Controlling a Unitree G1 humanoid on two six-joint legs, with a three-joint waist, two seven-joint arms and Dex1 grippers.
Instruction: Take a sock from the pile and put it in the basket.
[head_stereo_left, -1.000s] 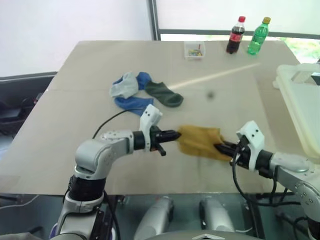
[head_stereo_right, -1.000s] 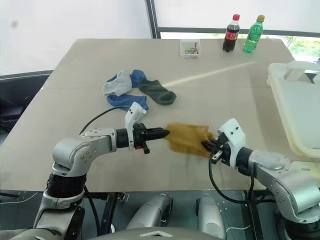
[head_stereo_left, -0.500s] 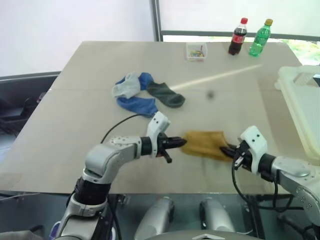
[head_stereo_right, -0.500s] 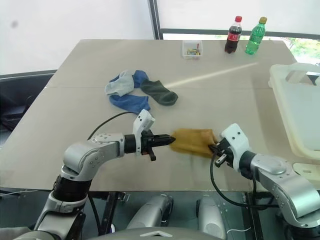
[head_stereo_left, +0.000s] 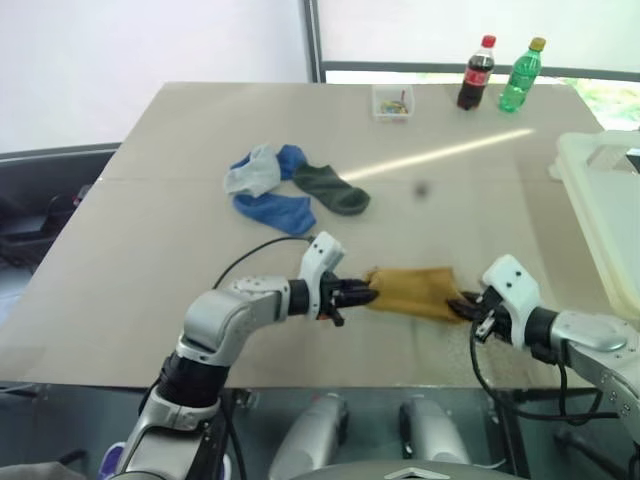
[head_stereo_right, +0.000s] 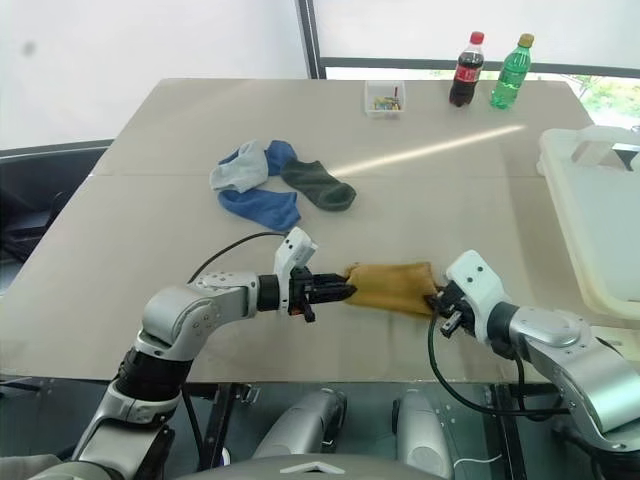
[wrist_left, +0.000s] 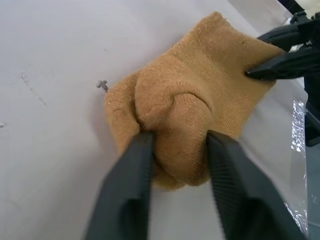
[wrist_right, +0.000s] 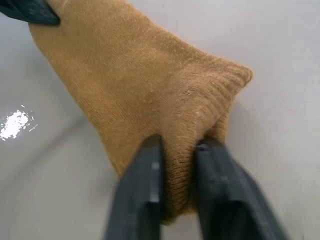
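A mustard yellow sock (head_stereo_left: 410, 290) lies flat on the table near its front edge, between my two grippers. My left gripper (head_stereo_left: 362, 294) is at the sock's left end, its fingers (wrist_left: 135, 170) parted with the bunched end loose between them. My right gripper (head_stereo_left: 465, 306) is at the sock's right end, fingers (wrist_right: 145, 170) slightly apart around a fold of the cuff. The pile (head_stereo_left: 290, 190) of grey, blue and dark green socks lies farther back on the left. The cream-white basket (head_stereo_left: 605, 215) stands at the table's right edge.
A small clear box (head_stereo_left: 390, 101) with coloured bits, a cola bottle (head_stereo_left: 474, 73) and a green bottle (head_stereo_left: 518, 73) stand at the far edge. The tan table (head_stereo_left: 150, 250) ends just below both grippers.
The sock hung stretched between both shut grippers a second ago; it now rests on the table. Both grippers have come down slightly and their fingers have parted.
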